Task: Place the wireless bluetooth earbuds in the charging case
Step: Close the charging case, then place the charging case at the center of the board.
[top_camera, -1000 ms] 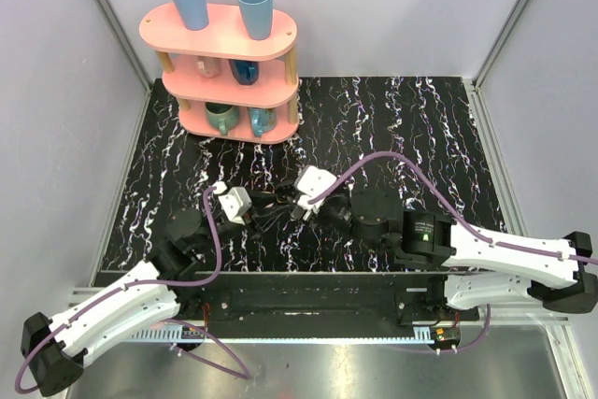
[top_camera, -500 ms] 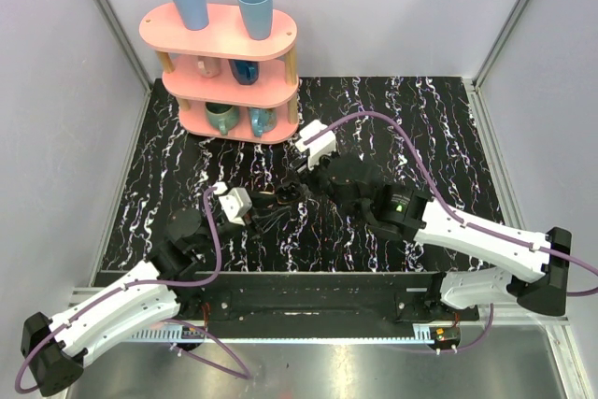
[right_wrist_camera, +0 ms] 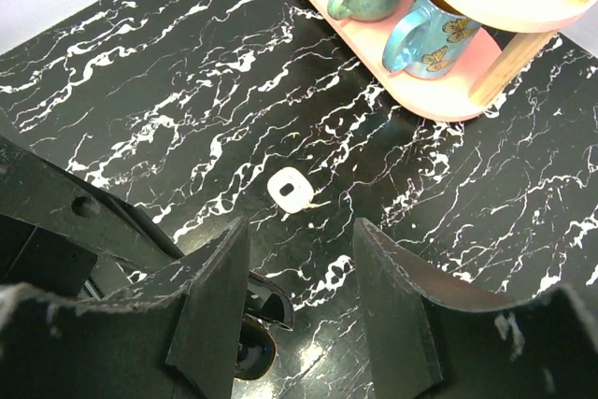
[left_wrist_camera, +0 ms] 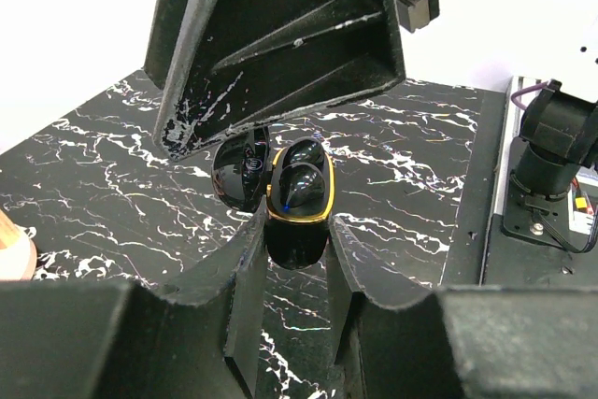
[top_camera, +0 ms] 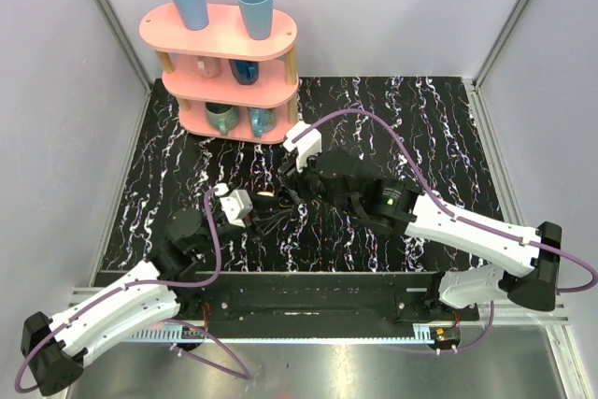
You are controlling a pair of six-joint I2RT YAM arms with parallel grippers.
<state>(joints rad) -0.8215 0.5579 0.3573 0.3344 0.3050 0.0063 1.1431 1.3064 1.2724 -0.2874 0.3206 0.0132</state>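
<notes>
The charging case (left_wrist_camera: 299, 189) is glossy black with a gold rim and stands open, its lid (left_wrist_camera: 241, 173) swung to the left and a blue light inside. My left gripper (left_wrist_camera: 297, 231) is shut on the base of the case, just above the black marbled table. In the top view the case (top_camera: 265, 197) sits left of centre. My right gripper (right_wrist_camera: 297, 231) hovers open right behind it, with nothing between its fingers (left_wrist_camera: 280, 44). No earbud lies on the table just beyond those fingertips. Two black earbuds sit in the case.
A pink three-tier rack (top_camera: 229, 63) with blue cups on top and mugs inside stands at the back left; its lower shelf and two mugs (right_wrist_camera: 425, 39) lie close ahead of my right gripper. Purple cables arc over both arms. Grey walls enclose the table.
My right arm has stretched forward and to the left, toward the rack, and its gripper now hangs behind the case. The left arm and the case have not moved.
</notes>
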